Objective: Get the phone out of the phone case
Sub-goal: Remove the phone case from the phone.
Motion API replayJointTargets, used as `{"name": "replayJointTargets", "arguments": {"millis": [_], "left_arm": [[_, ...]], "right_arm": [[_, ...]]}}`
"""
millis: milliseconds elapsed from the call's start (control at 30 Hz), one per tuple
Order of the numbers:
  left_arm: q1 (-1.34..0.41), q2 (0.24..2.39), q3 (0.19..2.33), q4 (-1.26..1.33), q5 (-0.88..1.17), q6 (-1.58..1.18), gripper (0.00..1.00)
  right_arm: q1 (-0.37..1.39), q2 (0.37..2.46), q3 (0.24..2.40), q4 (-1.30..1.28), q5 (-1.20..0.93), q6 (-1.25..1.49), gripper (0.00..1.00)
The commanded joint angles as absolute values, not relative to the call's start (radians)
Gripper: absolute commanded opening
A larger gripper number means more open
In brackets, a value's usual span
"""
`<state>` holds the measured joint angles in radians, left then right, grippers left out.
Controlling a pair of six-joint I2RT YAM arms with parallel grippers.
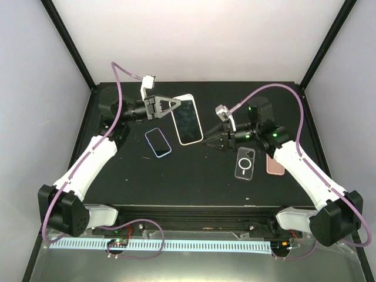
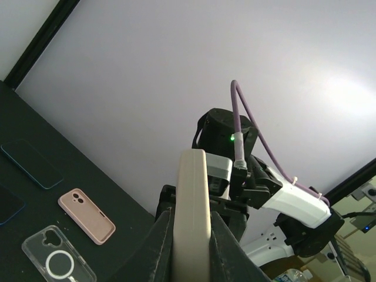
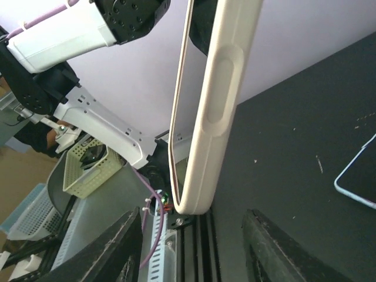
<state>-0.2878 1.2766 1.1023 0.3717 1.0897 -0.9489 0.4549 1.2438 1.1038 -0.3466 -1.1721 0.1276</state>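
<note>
The left gripper [image 1: 176,104] is clamped on one edge of the cream phone case [image 2: 192,200], with the phone [image 1: 188,120] inside it, screen up. Both are raised over the bench [image 1: 194,182] and reach toward 5 o'clock from the jaws. The right gripper [image 1: 211,143] has its jaws apart and holds nothing, just beside the case's far end, at about 4 o'clock of it.

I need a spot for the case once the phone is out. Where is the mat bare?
Bare: the near middle of the black mat, bordered by the blue-rimmed phone, the clear ringed case and the front rail. Crowded: the right side, where the clear case lies beside the pink case, and the middle, where the left gripper holds the cream-cased phone.
</note>
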Motion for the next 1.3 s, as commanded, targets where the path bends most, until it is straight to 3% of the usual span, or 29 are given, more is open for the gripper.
{"name": "replayJointTargets", "arguments": {"millis": [0, 567, 933, 1267], "left_arm": [[-0.284, 1.269, 1.107, 0.466, 1.105, -1.000, 0.02], [-0.286, 1.270, 1.088, 0.510, 1.112, -1.043, 0.02], [-0.287, 1.275, 1.083, 0.530, 1.106, -1.088, 0.01], [-0.287, 1.307, 1.072, 0.566, 1.103, -1.146, 0.02]], "right_arm": [[0.459, 1.221, 1.095, -0.391, -1.201, 0.059, 0.47], [0.459, 1.257, 1.130, -0.302, -1.222, 0.141, 0.34], [0.463, 1.228, 1.120, -0.292, -1.253, 0.060, 0.13], [0.465, 1.207, 1.151, -0.296, -1.220, -0.065, 0.04]]}}
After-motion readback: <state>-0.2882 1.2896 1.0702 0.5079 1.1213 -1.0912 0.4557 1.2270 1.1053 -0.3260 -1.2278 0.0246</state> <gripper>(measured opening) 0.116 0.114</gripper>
